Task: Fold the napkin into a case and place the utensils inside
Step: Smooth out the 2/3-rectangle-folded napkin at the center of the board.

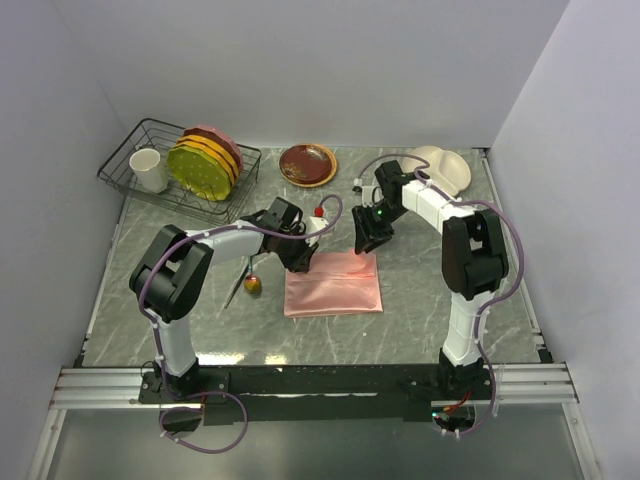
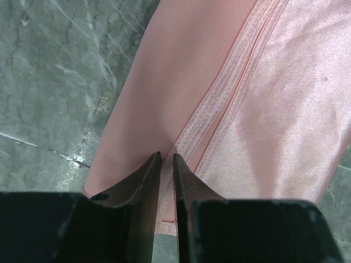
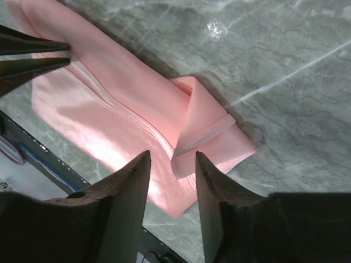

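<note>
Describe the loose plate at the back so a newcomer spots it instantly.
Find the wire rack at the far left of the marble table. Just right of it, lying flat, is the brown plate. The racked plates stand on edge, yellow-green and pink; the cream dish far right is pale.

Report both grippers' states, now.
Left gripper: jaws nearly shut at the napkin hem; grip cannot be told.
Right gripper: open, over the napkin's folded corner.

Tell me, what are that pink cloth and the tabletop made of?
The napkin looks like satin or a similar silky fabric: glossy sheen, soft creases, stitched hem. The table looks like grey-green marble, possibly only a printed surface: pale veins, glare spots.
</note>
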Robot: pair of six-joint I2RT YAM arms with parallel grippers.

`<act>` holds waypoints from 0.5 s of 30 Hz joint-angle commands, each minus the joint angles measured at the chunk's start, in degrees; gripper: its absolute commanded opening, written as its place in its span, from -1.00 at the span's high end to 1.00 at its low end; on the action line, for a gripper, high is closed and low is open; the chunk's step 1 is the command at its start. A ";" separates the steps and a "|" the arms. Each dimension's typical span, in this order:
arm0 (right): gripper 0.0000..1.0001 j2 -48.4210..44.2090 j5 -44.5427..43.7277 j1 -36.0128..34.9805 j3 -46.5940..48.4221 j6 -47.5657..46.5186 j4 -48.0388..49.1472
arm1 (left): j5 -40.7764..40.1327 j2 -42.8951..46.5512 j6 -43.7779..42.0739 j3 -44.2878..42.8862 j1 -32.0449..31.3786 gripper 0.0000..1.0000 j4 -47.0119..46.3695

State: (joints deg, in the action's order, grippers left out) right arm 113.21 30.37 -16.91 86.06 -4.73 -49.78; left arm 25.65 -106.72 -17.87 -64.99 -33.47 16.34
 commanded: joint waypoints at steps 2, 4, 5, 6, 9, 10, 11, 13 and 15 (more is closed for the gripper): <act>0.27 0.00 -1.28 -0.67 -1.24 -0.45 -1.37 | -0.42 0.37 1.08 -0.57 -0.54 0.56 1.15; 0.45 -0.44 -1.37 -0.76 -1.60 -0.80 -1.46 | -0.51 0.46 1.34 -0.66 -0.45 0.56 1.15; 0.57 -0.71 -1.19 -0.76 -1.77 -0.98 -1.90 | -0.43 0.54 1.61 -0.84 -0.54 0.56 1.24; 0.81 -0.80 -1.10 -0.85 -1.95 -1.33 -2.07 | -0.42 0.63 1.70 -0.93 -0.54 0.56 1.33; 1.00 -1.58 -0.84 -0.76 -2.65 -2.74 -3.48 | -0.42 1.42 2.40 -1.01 -0.54 0.54 1.50; 1.00 -2.20 -0.84 -0.85 -3.00 -3.17 -4.00 | -0.42 1.68 2.83 -0.84 -0.54 0.54 1.50; 1.00 -2.64 -0.93 -0.85 -3.70 -3.79 -4.27 | -0.42 2.21 3.01 -0.66 -0.54 0.53 1.59; 1.00 -3.86 -0.93 -0.76 -4.49 -4.14 -4.54 | -0.34 2.74 3.89 -0.14 -0.54 0.52 1.68; 1.00 -4.31 -1.19 -0.93 -5.99 -4.58 -4.19 | -0.07 3.44 4.85 0.39 -0.54 0.49 1.68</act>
State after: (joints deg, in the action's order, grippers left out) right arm 113.12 29.56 -17.30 82.02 -7.49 -52.40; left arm 25.56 -106.43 -15.33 -64.99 -33.47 16.64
